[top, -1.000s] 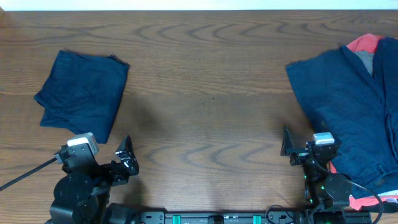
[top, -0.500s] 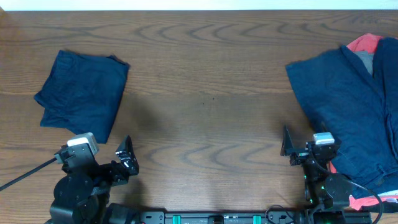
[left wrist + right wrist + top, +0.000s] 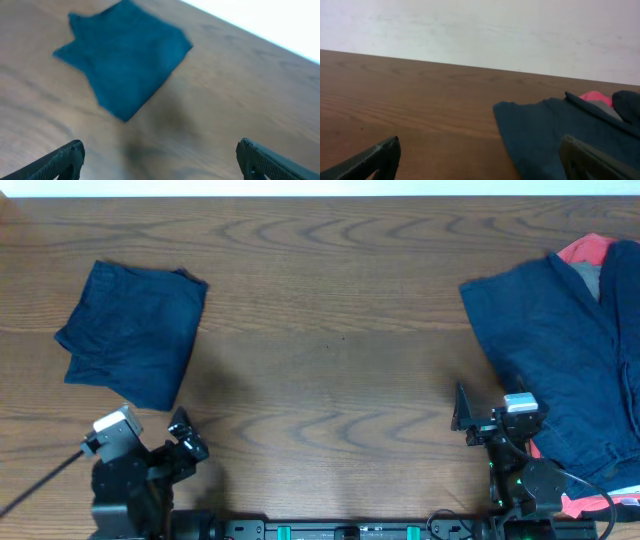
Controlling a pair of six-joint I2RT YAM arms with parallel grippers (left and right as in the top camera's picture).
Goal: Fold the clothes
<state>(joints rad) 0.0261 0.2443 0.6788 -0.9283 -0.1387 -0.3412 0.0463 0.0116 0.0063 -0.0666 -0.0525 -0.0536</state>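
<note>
One folded navy garment point(image 3: 132, 332) lies ahead of the left claw point(image 3: 160, 147), apart from it. That claw and the right claw point(image 3: 480, 141) both gape wide, holding nothing. The unfolded navy pile point(image 3: 560, 350), with a coral-red piece point(image 3: 583, 250) at its far edge, sits just right of the right claw. The next move, I judge, is to pinch the top garment's near corner and drag it onto bare tabletop point(image 3: 340, 330). No writing is readable.

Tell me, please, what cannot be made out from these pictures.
Overhead: the navy pile is cut off by the right edge, so its garments cannot be counted.
Overhead: the coral-red piece lies mostly under navy fabric, so its kind is unclear.
Left wrist: the folded navy garment is blurred, and no label or seam can be read.
Wrist views: the left gripper and right gripper show only their fingertips at the bottom edge.
</note>
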